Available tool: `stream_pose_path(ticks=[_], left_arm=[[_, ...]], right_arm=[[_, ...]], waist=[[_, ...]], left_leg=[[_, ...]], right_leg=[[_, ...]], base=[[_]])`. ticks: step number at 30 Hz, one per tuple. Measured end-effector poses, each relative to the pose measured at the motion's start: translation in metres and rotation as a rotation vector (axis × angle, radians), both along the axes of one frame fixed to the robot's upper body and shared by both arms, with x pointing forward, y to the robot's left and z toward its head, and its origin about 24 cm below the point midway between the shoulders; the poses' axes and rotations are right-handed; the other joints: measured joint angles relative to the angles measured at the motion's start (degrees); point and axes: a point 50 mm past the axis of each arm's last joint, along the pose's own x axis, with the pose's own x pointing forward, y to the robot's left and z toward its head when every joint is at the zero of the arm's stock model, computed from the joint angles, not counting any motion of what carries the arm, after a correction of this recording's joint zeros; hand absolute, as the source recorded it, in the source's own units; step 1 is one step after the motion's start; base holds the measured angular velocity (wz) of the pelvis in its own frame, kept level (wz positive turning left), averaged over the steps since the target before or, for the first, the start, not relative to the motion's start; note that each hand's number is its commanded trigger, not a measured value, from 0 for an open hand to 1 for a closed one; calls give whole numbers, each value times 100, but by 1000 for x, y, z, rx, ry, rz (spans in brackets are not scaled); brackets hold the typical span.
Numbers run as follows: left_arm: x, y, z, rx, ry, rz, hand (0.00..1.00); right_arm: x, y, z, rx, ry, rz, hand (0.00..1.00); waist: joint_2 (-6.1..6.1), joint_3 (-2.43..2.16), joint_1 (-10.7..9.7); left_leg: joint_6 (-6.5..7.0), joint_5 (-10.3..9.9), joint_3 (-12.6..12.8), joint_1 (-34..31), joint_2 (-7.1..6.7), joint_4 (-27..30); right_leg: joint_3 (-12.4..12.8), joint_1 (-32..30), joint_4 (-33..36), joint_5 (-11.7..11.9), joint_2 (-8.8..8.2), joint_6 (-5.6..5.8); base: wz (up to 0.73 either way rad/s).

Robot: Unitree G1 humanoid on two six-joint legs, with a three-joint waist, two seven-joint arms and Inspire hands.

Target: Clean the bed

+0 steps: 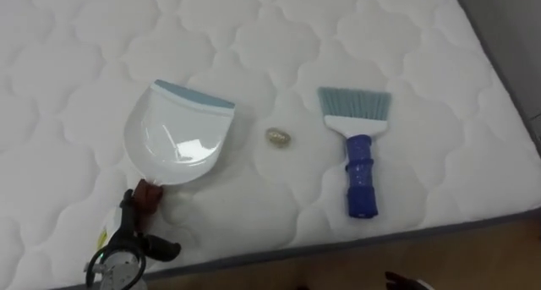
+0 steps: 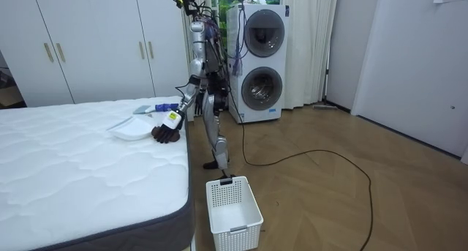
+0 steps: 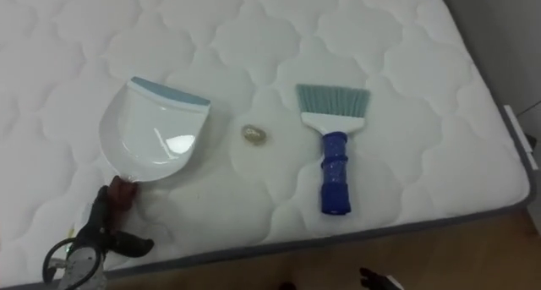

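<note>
A white dustpan (image 1: 179, 131) with a pale blue lip lies on the quilted white mattress (image 1: 254, 36); its brown handle (image 1: 150, 193) points at me. My left hand (image 1: 135, 227) reaches from the lower left with its fingers stretched up to that handle and the thumb spread out to the right. A small crumpled beige scrap (image 1: 278, 137) sits between the dustpan and a brush (image 1: 359, 159) with a blue handle and pale blue bristles. A sliver of my right hand (image 1: 404, 281) shows at the bottom edge. In the room view I stand at the bed's corner (image 2: 183, 126).
The mattress's near edge (image 1: 355, 239) runs along the bottom, with wooden floor (image 1: 473, 265) below it. A white basket (image 2: 232, 211) stands on the floor by the bed. Stacked washing machines (image 2: 259, 61) and a white wardrobe (image 2: 95, 39) are behind.
</note>
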Motion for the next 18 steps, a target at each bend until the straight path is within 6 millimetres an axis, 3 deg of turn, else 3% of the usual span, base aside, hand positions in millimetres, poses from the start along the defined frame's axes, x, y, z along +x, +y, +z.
stream_pose_path(ticks=[4, 17, 18], left_arm=[[-2, 0, -2, -3, 24, 1, 0], [0, 1, -2, -2, 52, 3, 0], [0, 1, -2, -3, 53, 2, 9]], right_arm=[[0, -1, 0, -3, 7, -2, 0], [0, -1, 0, -2, 12, -12, 0], [0, -1, 0, -2, 12, -10, 0]], waist=[[15, -34, 8], [16, -42, 3], [15, -42, 4]], left_leg=[[2, 26, 47, -3, 1, 39], [8, 29, 146, 18, 1, 32], [8, 30, 146, 16, 1, 32]], right_leg=[[16, -28, 30, -6, -15, -8], [54, -42, 33, -11, -26, -1], [56, -38, 33, -11, -26, 0]], base=[[-5], [0], [0]])
